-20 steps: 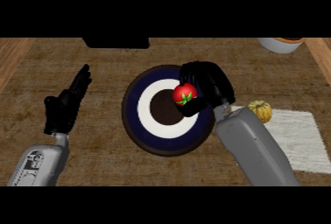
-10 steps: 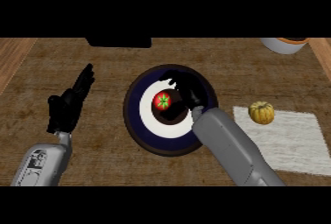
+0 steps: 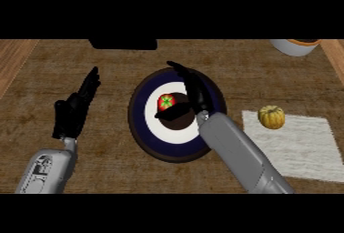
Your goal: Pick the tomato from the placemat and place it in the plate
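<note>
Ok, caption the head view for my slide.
Right hand open beside the tomato on the plate; left hand rests open.

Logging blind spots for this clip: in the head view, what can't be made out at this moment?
- Whether the right hand has let go of the tomato: its thumb crosses the tomato's lower edge.
- The plate near its right rim: covered by the right forearm.
- The white bowl and the black object: cut off at the view's top edge.
</note>
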